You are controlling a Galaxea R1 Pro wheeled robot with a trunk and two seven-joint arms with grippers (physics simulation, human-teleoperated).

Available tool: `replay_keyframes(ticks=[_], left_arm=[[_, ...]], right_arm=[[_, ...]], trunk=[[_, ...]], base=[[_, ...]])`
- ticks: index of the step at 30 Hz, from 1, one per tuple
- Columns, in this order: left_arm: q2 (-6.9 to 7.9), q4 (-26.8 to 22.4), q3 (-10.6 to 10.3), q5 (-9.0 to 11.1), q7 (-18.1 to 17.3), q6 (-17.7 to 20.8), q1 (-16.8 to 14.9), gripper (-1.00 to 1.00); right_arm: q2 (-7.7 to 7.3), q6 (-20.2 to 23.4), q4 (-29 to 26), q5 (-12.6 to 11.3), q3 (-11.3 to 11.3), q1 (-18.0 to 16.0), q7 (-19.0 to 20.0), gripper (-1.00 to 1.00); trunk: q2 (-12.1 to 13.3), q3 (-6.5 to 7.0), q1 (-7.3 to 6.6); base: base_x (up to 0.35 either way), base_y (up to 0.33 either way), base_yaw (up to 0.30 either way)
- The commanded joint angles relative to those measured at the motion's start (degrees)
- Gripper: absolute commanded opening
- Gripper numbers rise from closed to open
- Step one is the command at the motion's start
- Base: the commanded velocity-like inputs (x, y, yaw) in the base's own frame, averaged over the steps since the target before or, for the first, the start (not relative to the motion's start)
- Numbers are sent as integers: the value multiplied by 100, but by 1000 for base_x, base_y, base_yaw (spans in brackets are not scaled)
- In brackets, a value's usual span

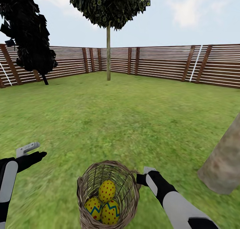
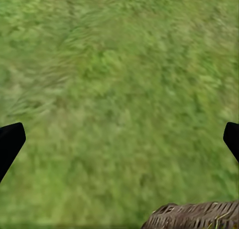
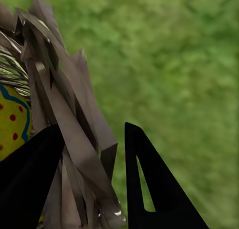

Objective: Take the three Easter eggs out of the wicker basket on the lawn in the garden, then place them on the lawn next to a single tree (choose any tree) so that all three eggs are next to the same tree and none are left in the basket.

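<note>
**Eggs in the basket, right tool at its rim**

Your three Easter eggs [image 1: 106, 202] sit in the wicker basket [image 1: 87, 189] at 6 o'clock. Right wrist view shows your right tool [image 3: 92, 181] straddling the wall, jaws apart. Left tool [image 2: 119, 139] open over lawn [image 1: 126, 122]. Tree [image 1: 223, 162] at 4 o'clock.

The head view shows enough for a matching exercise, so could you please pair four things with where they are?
Things:
1. three Easter eggs
2. right gripper
3. left gripper
4. thick pale trunk

Places:
A. over bare lawn, apart from the basket
B. at the picture's right edge, standing on the grass
C. inside the wicker basket
D. at the basket's rim, fingers either side of its wall

Pairs: 1-C, 2-D, 3-A, 4-B
</note>
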Motion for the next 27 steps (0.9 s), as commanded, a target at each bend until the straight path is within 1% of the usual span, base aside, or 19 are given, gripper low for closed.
replay_keyframes(ticks=[1,27], left_arm=[[1,-4,1,61,52,21,-6,100],[10,-4,1,61,52,21,-6,100]], right_arm=[[7,17,-12,-121,-39,-3,-28,-100],[9,17,-12,-125,-39,-3,-24,-100]], trunk=[[-44,-24,22],[-1087,-491,593]], base=[[0,0,0],[0,0,0]])
